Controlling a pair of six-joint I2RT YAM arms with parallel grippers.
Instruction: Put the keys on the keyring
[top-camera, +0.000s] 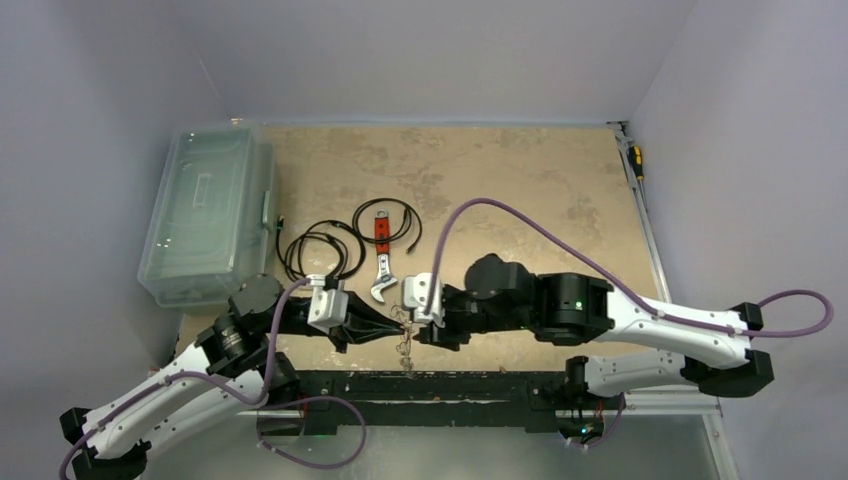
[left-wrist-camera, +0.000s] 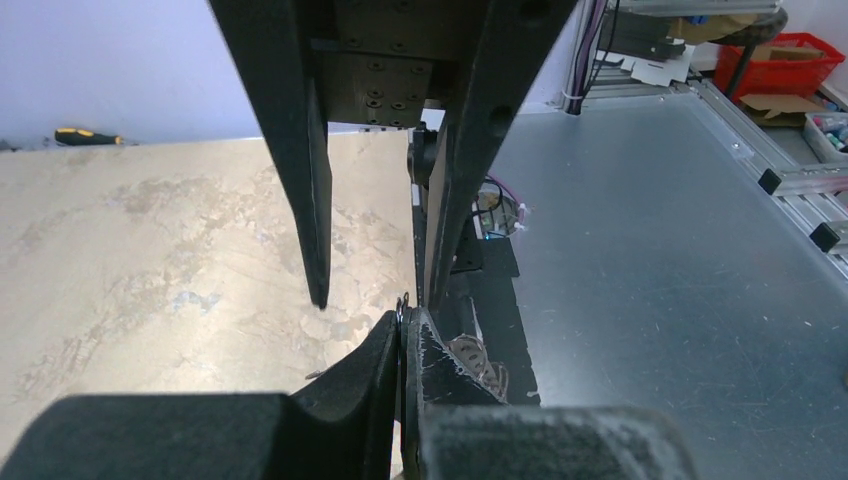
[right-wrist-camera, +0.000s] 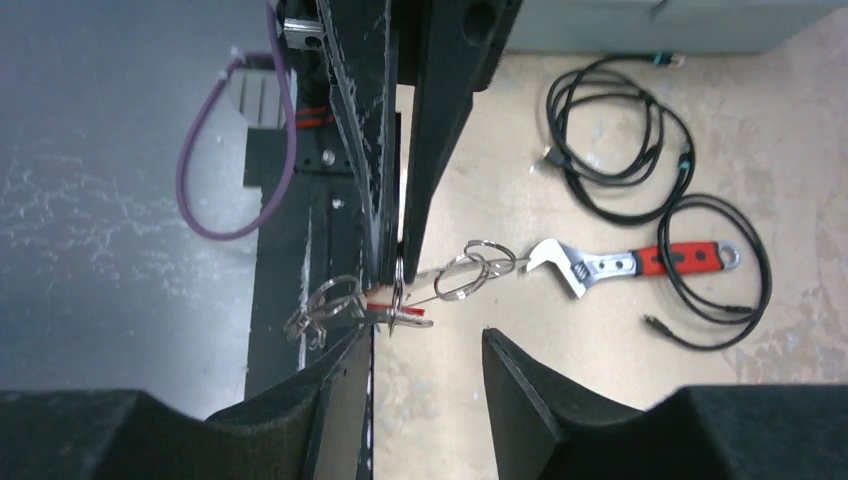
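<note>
My left gripper (top-camera: 388, 326) is shut on the thin silvery wire of the keyring (right-wrist-camera: 398, 282), held above the table's near edge. In the left wrist view the wire tip (left-wrist-camera: 402, 303) pokes out between the closed fingers. A bunch of small silvery keys (right-wrist-camera: 325, 305) hangs from the wire beside a red tag, and it also shows in the top view (top-camera: 404, 350). More wire loops (right-wrist-camera: 475, 268) stick out toward the wrench. My right gripper (right-wrist-camera: 425, 338) is open and empty, facing the left gripper, its fingers on either side of the held wire.
A red-handled adjustable wrench (top-camera: 382, 262) lies just beyond the grippers. Black coiled cables (top-camera: 320, 250) lie to its left and around it. A clear plastic box (top-camera: 210, 215) stands at the far left. A screwdriver (top-camera: 635, 160) lies at the far right edge.
</note>
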